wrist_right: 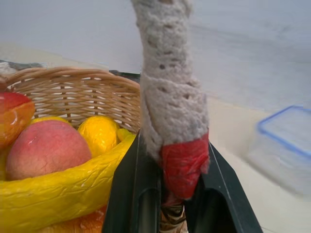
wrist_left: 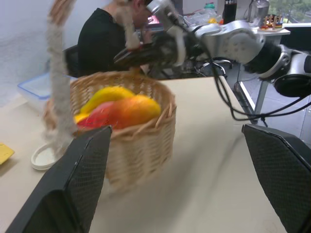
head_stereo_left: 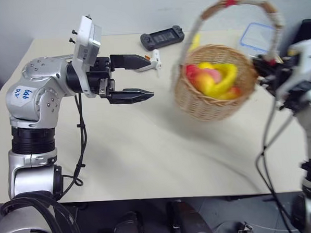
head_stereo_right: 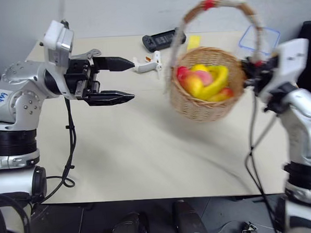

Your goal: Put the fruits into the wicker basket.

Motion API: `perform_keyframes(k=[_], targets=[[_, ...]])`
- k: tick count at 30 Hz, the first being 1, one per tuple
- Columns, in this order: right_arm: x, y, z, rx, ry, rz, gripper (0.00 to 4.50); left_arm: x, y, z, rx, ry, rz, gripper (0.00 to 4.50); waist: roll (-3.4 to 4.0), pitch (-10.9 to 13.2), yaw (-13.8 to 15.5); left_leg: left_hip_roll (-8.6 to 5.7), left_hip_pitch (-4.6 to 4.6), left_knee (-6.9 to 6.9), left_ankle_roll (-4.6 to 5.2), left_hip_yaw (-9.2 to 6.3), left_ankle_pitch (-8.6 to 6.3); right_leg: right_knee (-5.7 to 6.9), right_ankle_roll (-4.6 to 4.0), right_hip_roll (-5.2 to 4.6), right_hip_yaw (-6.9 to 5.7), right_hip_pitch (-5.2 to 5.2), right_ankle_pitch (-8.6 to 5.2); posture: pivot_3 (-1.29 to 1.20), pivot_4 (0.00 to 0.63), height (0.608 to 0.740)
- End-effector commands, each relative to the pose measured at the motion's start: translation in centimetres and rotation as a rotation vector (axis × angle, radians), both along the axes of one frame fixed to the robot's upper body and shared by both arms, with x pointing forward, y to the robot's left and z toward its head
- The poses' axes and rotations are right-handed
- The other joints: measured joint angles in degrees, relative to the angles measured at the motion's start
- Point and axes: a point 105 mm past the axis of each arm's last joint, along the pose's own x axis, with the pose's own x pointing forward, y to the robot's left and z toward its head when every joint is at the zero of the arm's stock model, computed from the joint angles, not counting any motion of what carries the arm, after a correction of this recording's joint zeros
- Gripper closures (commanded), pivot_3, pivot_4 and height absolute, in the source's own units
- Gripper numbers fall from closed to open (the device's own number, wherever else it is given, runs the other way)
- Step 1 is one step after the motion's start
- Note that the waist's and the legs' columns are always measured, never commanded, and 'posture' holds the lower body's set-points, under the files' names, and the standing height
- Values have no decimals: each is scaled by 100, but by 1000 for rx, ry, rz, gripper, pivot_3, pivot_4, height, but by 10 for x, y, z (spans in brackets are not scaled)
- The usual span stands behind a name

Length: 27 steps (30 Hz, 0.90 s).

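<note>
Silver arms, black claws, dangling cables

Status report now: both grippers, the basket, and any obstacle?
Left gripper open, empty. Right gripper shut on wicker basket handle. Fruits inside. Nothing in the way.

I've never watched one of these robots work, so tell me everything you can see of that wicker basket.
The wicker basket is round, tan and woven, with a tall arched handle wrapped in pale tape with red bands. It holds the fruits: a banana, a peach, a lemon and a mango. The right gripper is shut on the handle's base. It appears tilted over the table's far right part.
</note>
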Motion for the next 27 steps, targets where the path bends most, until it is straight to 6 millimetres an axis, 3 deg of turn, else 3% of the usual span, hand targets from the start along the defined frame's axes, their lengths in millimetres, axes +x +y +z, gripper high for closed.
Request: perform_keyframes(k=[1,6,9,11,15,21,27], targets=[[-34,-32,13,14,-51,-83,4288,-2,-2,5,-6,-31,-18,0,0,0,18,-2,0,2,0,1,0,1,0,0,1,0,0,0,150,740],[-48,-59,-16,34,6,-180,4288,2,-7,3,-8,-21,-41,0,-5,3,-93,-3,45,-5,-2,4,7,3,3,3,6,38,0,0,150,740],[-49,-64,-36,98,35,-176,4288,2,-12,4,-18,-11,-68,0,-7,4,-165,-3,105,-38,-2,3,7,-23,17,7,6,94,-9,0,150,740],[-52,-61,-48,184,48,-120,3544,2,-15,4,-25,-3,-87,0,-6,4,-192,-3,107,-37,3,2,12,-21,20,7,5,97,-7,0,150,740],[-68,-60,-56,174,74,-74,2220,3,-18,6,-61,9,-111,0,-6,3,-162,-4,108,-41,-6,-3,18,-14,21,7,3,96,-6,0,150,740],[-113,-84,-38,76,148,-86,81,3,-13,9,-85,32,-139,0,-3,2,-103,-8,104,-38,-1,-1,8,-21,21,3,4,97,-7,0,150,740],[-171,-95,-23,6,403,83,30,3,-8,8,-62,40,-157,0,-16,9,-105,-5,112,-46,6,-14,3,-63,30,8,-8,126,-11,0,150,740]])
